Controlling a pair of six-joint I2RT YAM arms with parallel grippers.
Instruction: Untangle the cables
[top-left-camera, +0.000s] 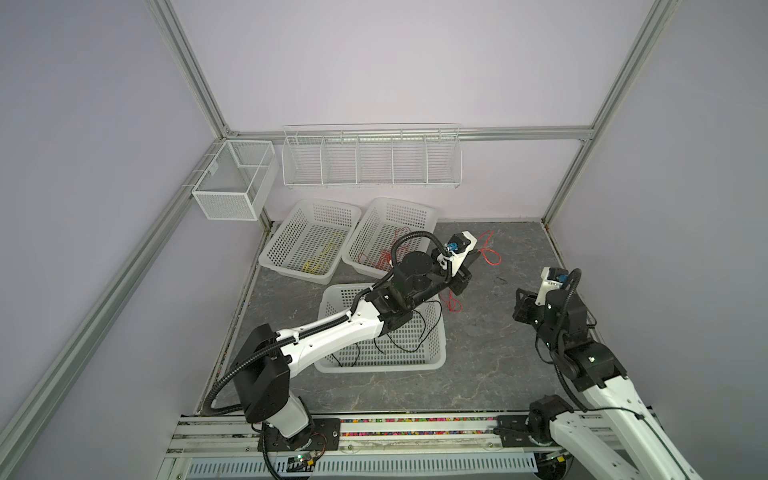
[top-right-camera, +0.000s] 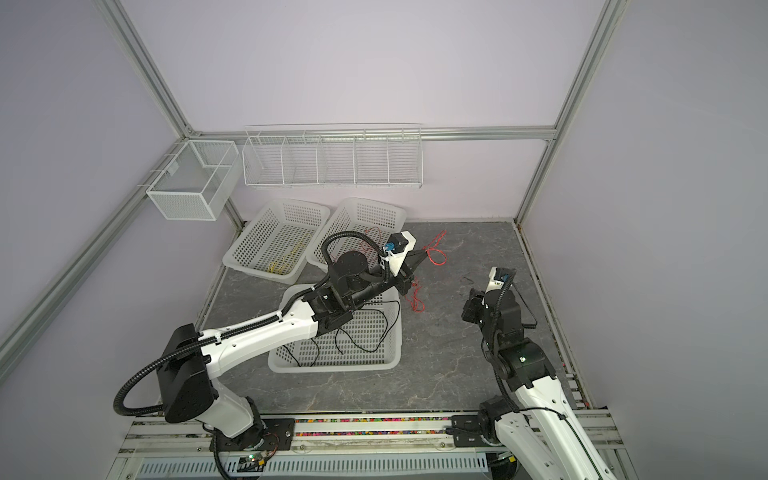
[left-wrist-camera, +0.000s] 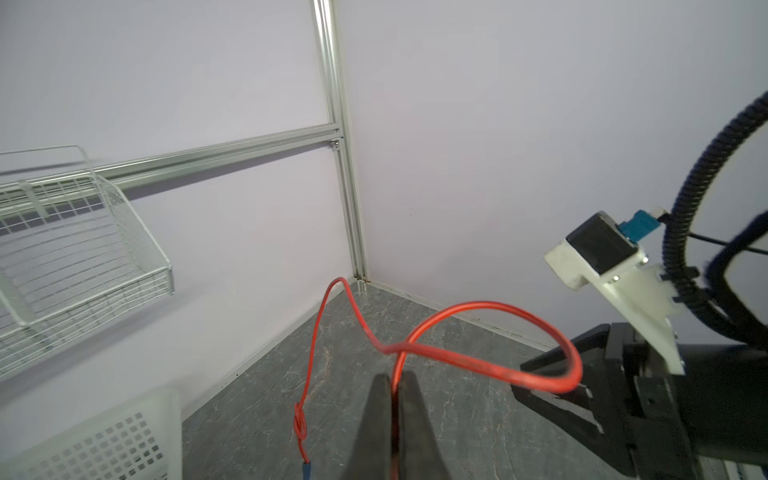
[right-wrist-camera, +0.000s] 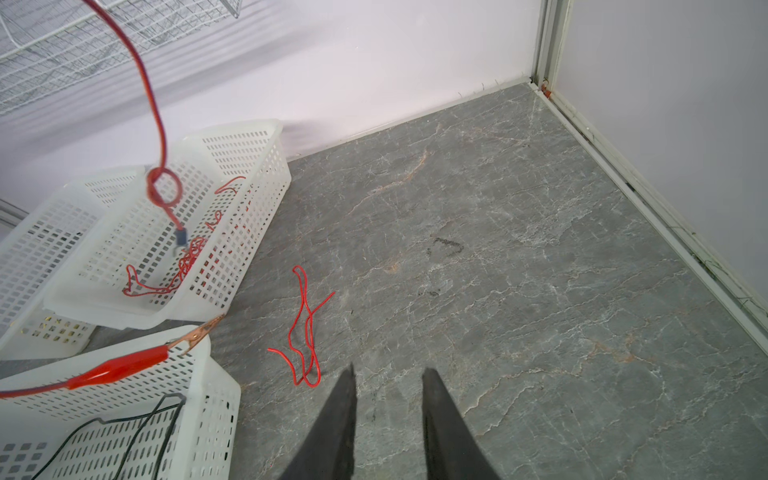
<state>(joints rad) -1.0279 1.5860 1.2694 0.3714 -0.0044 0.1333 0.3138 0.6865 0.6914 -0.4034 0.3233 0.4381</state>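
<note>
Left wrist: my left gripper (left-wrist-camera: 395, 376) pinches red cable (left-wrist-camera: 490, 305).
Right gripper (right-wrist-camera: 388, 370): spread.
Far-left basket (top-left-camera: 291, 232): yellow cables (top-left-camera: 318, 264).
Far-right basket (right-wrist-camera: 266, 166): red cables (right-wrist-camera: 189, 259).
Near basket (right-wrist-camera: 216, 395): black cables (right-wrist-camera: 172, 396).

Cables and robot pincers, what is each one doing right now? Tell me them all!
Held red cable: lifted, looping, knotted near its hanging end.
Left pincer: shut on that cable.
Right pincer: open, empty.
Loose red cable: lying on the table.
Other red cables: bunched in a far basket.
Yellow cables: in the other far basket.
Black cables: in the near basket.
</note>
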